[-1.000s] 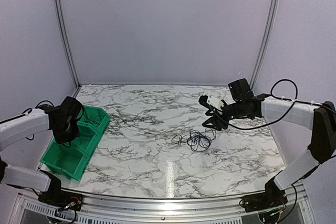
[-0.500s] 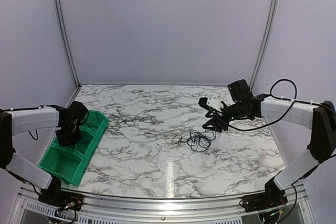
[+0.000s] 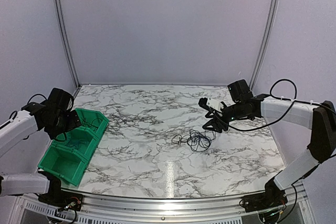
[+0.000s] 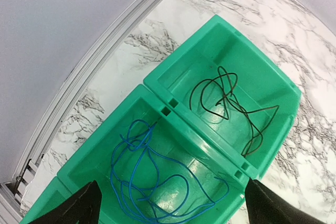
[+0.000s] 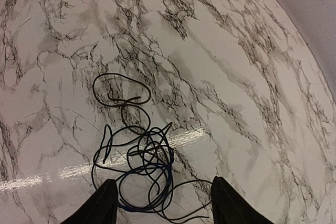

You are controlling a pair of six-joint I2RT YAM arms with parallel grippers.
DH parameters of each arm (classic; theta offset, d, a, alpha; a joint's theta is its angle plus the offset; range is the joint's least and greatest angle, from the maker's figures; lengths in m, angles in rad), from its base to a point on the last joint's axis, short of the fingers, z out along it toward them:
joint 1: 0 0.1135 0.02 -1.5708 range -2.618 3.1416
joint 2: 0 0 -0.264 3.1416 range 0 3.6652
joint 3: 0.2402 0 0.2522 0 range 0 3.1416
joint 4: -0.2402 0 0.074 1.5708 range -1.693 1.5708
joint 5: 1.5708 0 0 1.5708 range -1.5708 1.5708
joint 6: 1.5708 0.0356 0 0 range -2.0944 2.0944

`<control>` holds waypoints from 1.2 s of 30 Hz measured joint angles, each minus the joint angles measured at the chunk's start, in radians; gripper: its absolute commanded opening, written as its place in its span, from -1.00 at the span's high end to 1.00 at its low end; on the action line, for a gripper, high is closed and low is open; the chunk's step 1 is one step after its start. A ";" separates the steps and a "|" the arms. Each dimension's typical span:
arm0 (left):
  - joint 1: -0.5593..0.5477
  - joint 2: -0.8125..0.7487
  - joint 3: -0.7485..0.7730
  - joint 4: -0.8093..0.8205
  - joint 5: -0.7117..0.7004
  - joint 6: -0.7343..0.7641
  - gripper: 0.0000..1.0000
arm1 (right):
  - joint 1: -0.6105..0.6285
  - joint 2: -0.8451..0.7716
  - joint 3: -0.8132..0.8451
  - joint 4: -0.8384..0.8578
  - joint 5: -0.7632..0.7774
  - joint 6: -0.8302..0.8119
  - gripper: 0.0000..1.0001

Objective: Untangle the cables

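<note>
A tangle of thin black and blue cables point(image 3: 198, 140) lies in loose loops on the white marble-patterned table point(image 3: 147, 166), toward 4 o'clock of its middle. The right gripper point(image 5: 167, 203) hovers at the tangle's 1 o'clock, claw spread and pinching nothing. At the table's 9 o'clock the left gripper point(image 4: 176, 211), claw spread wide and empty, hangs over a green plastic bin row point(image 4: 184, 121). There a loose blue wire point(image 4: 149, 182) and a loose black wire point(image 4: 231, 106) lie in neighbouring compartments.

the table point(image 3: 131, 150) top looks like polished marble, glossy enough to throw glare. the green bins point(image 4: 181, 116) are smooth, shiny plastic; the thin cables point(image 5: 144, 156) look smooth-coated.
</note>
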 measured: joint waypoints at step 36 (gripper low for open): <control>-0.503 0.256 0.503 0.768 0.552 -0.282 -0.98 | 0.000 0.198 0.128 -0.079 0.060 0.071 -0.26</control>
